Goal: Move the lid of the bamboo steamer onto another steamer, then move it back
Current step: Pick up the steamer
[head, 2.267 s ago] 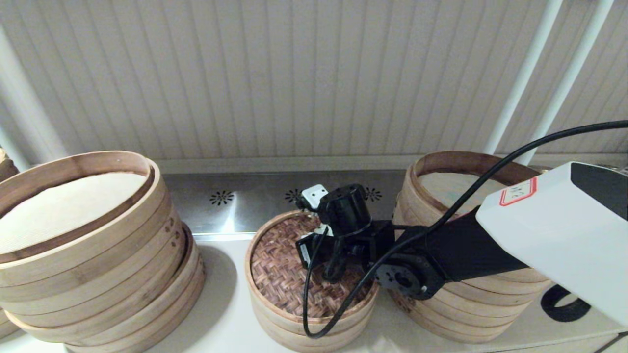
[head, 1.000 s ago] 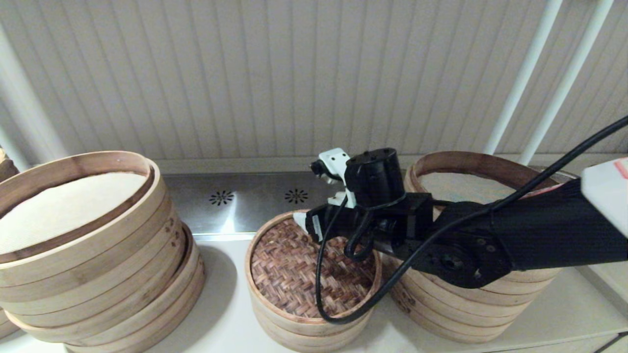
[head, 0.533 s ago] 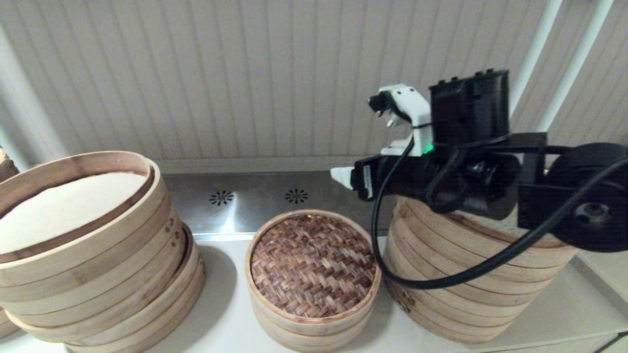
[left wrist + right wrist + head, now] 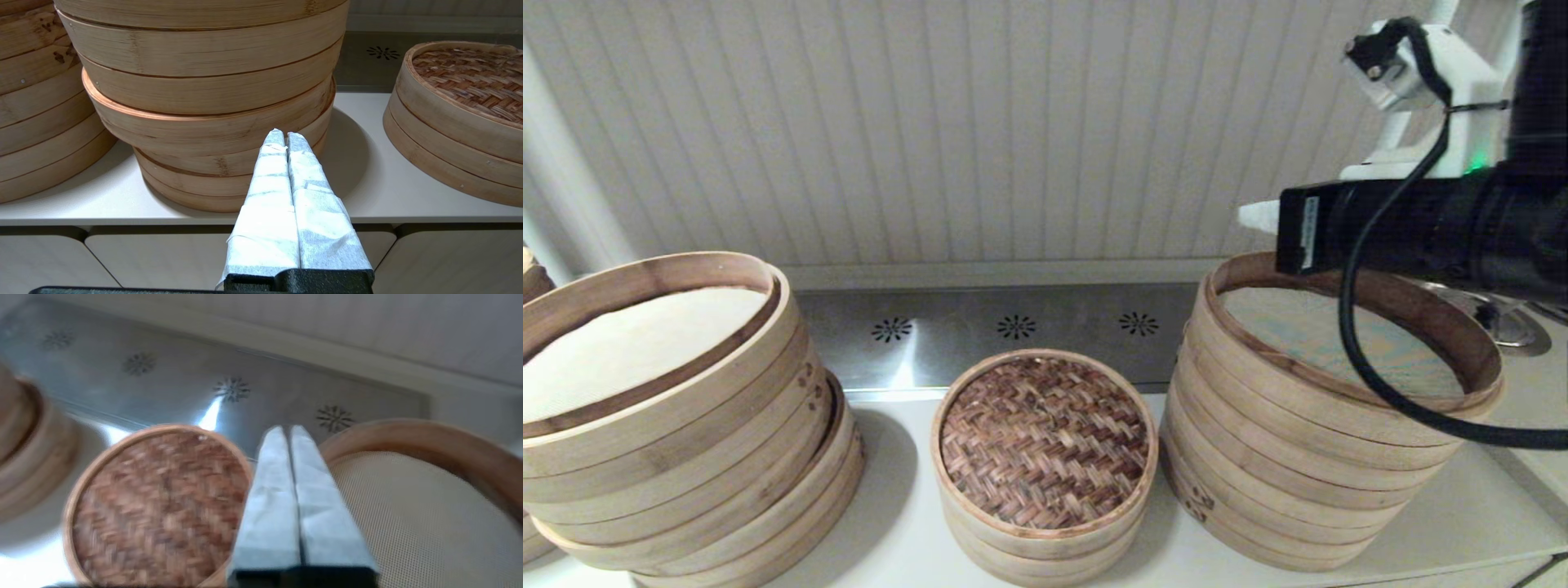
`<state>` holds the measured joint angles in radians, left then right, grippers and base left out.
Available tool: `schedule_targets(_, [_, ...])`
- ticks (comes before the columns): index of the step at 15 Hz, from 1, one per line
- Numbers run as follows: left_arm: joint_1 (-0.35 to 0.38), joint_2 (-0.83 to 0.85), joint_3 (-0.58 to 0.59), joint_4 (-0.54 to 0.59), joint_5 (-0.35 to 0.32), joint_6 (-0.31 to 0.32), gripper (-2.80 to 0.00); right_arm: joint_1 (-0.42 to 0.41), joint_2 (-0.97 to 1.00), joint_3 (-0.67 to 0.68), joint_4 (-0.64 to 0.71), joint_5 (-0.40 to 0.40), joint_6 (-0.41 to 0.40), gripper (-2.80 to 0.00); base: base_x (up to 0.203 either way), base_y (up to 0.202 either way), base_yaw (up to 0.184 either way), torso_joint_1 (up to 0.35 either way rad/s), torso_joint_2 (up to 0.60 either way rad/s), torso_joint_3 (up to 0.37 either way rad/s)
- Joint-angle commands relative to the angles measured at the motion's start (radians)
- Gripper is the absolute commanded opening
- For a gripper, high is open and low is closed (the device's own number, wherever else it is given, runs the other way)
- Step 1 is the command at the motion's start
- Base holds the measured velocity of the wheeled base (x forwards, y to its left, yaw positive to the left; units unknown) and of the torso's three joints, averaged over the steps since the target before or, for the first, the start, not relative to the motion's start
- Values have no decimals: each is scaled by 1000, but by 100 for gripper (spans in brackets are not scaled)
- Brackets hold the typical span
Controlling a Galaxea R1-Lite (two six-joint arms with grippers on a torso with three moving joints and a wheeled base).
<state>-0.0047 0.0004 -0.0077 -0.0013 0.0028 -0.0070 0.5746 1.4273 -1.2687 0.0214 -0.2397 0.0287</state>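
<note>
Head view: woven lid (image 4: 1044, 437) seated on small middle steamer (image 4: 1037, 535), well below and left of raised right gripper (image 4: 1255, 216), fingers pressed together, empty. Tall stack (image 4: 1307, 482) directly beneath; wide stack (image 4: 686, 457) left. Left gripper (image 4: 282, 139) closed, low.

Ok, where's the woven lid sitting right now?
In the head view the bamboo steamer lid sits on the low steamer at centre front, between the leaning stack on the left and the tall stack on the right; neither tool touches it.
</note>
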Motion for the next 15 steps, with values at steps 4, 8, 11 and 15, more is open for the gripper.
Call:
schedule_targets(4, [0, 0, 0, 0, 0, -1, -280, -78, -252, 77, 103, -33, 2, -280, 0, 0, 0, 0, 0, 0])
schedule_targets(8, [0, 0, 0, 0, 0, -1, -280, -180, -457, 220, 164, -77, 1, -280, 0, 0, 0, 0, 0, 0])
schedule_targets(11, [0, 0, 0, 0, 0, -1, -280, -241, -613, 347, 227, -103, 3, -280, 0, 0, 0, 0, 0, 0])
schedule_targets(15, [0, 0, 0, 0, 0, -1, -280, -350, -821, 587, 253, -118, 4, -280, 0, 0, 0, 0, 0, 0])
